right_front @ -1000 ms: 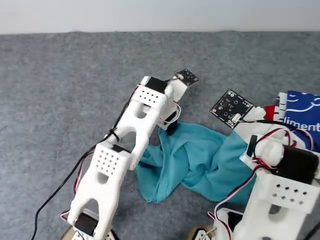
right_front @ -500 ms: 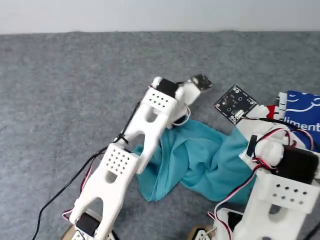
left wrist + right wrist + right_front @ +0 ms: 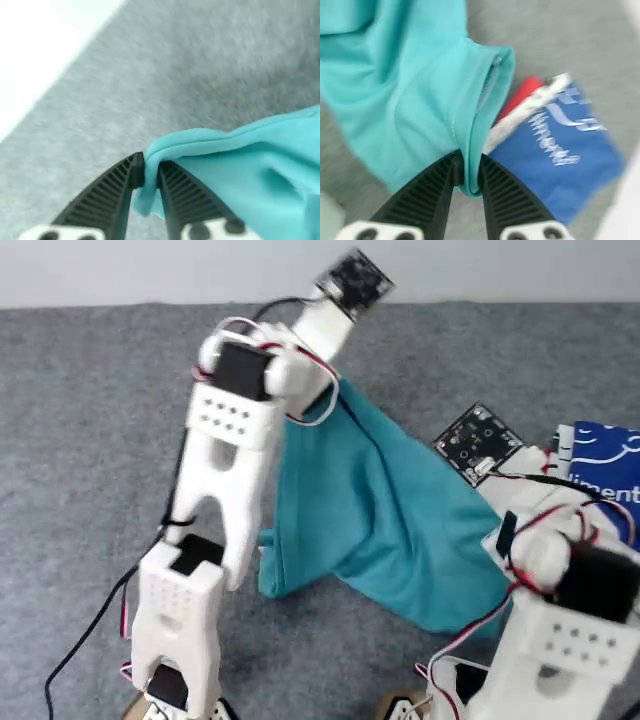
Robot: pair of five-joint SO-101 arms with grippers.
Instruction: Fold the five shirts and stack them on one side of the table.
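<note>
A teal shirt (image 3: 370, 510) hangs stretched between both arms above the grey table. My left gripper (image 3: 147, 172) is shut on a folded edge of the teal shirt (image 3: 235, 160), raised high near the table's far side. My right gripper (image 3: 468, 175) is shut on another hem of the teal shirt (image 3: 405, 95), raised high at the right. In the high view the left arm (image 3: 235, 440) stands tall at centre left and the right arm (image 3: 560, 610) sits at the lower right. A stack of folded shirts, blue on top (image 3: 605, 480) with red and white beneath, lies at the right edge.
Grey carpet-like table cover (image 3: 90, 440) spreads wide to the left and back. A white wall (image 3: 150, 270) borders the far edge. A black cable (image 3: 90, 640) trails from the left arm's base. The folded blue shirt (image 3: 560, 155) lies close behind the right gripper.
The left arm has risen and swung back toward the far edge, lifting the teal shirt off the table and pulling it taut. The right arm has stayed nearly still.
</note>
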